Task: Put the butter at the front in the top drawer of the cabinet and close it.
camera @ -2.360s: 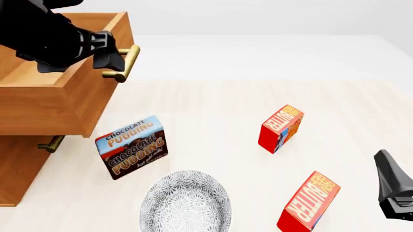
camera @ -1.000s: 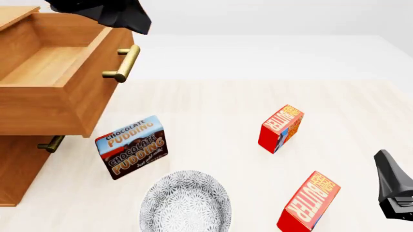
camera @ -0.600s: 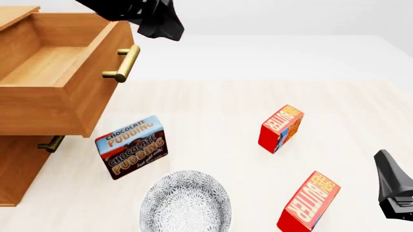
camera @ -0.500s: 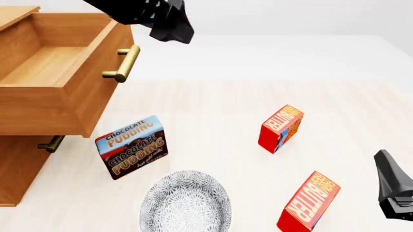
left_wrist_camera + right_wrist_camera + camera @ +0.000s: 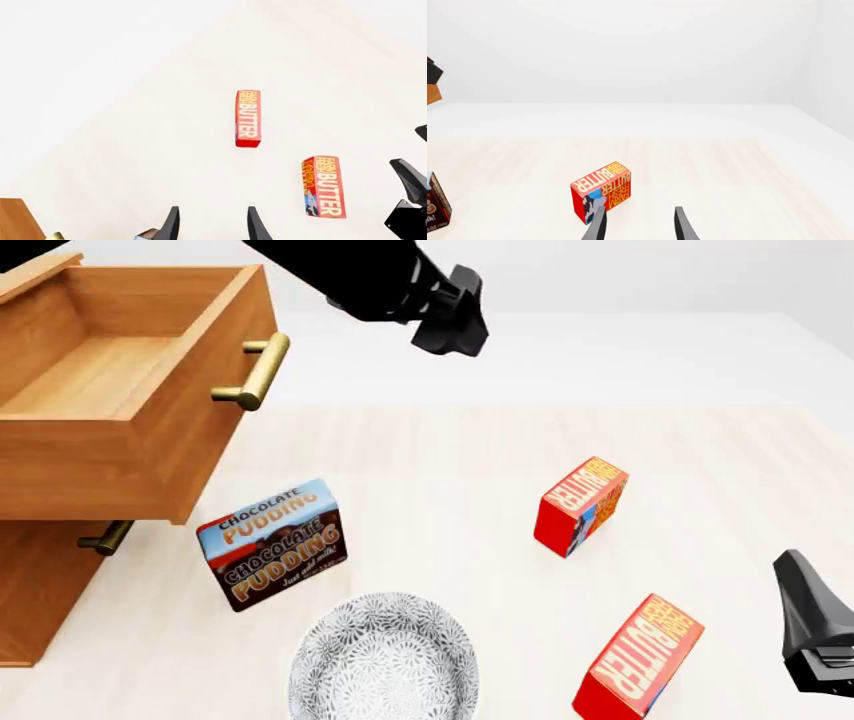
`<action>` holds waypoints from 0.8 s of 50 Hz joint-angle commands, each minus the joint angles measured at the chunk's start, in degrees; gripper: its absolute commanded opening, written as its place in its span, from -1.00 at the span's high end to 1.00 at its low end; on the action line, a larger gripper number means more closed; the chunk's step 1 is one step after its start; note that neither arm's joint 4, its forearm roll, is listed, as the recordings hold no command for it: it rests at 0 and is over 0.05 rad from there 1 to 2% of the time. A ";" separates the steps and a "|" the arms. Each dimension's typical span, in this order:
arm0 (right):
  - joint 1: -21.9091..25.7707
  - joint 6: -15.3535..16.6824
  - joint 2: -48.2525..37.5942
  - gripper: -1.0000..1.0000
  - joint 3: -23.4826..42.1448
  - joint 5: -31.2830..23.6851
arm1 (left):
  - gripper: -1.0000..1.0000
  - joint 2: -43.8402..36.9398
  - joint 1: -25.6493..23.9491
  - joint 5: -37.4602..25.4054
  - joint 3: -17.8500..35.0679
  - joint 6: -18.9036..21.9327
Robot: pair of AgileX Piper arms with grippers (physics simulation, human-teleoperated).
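Observation:
The front butter stands tilted near the table's front right; it also shows in the left wrist view. A second, like butter box stands farther back and shows in the right wrist view. The cabinet is at the left with its top drawer pulled out and empty. My left gripper hangs high over the back middle of the table, open and empty, fingers apart in its wrist view. My right gripper is open and empty, low at the right, beside the front butter.
A Chocolate Pudding box stands below the open drawer's front corner. A patterned white plate lies at the front middle. The drawer's brass handle sticks out toward the table. The lower drawer's handle shows underneath.
My left arm has lifted away from the top drawer's handle and swung right, over the back middle of the table. The drawer stays open. The boxes and right arm have not moved.

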State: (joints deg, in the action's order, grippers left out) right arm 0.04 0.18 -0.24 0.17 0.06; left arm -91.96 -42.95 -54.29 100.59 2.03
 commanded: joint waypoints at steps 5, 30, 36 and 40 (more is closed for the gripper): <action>0.01 -0.02 0.02 -1.00 -0.02 -0.01 | -1.00 -5.54 -2.56 3.30 2.29 -2.03; 0.01 -0.02 0.03 -1.00 -0.02 0.00 | -1.00 -12.26 -7.10 9.85 3.34 -8.09; 0.00 -0.03 0.03 -1.00 -0.02 0.00 | -1.00 -13.46 -6.70 11.56 2.40 -8.87; 0.05 -0.01 0.02 -1.00 -0.02 -0.01 | -1.00 -14.40 -6.63 13.11 1.52 -9.96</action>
State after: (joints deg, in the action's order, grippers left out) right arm 0.05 0.18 -0.24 0.17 0.06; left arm -104.08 -49.28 -44.18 103.16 -5.90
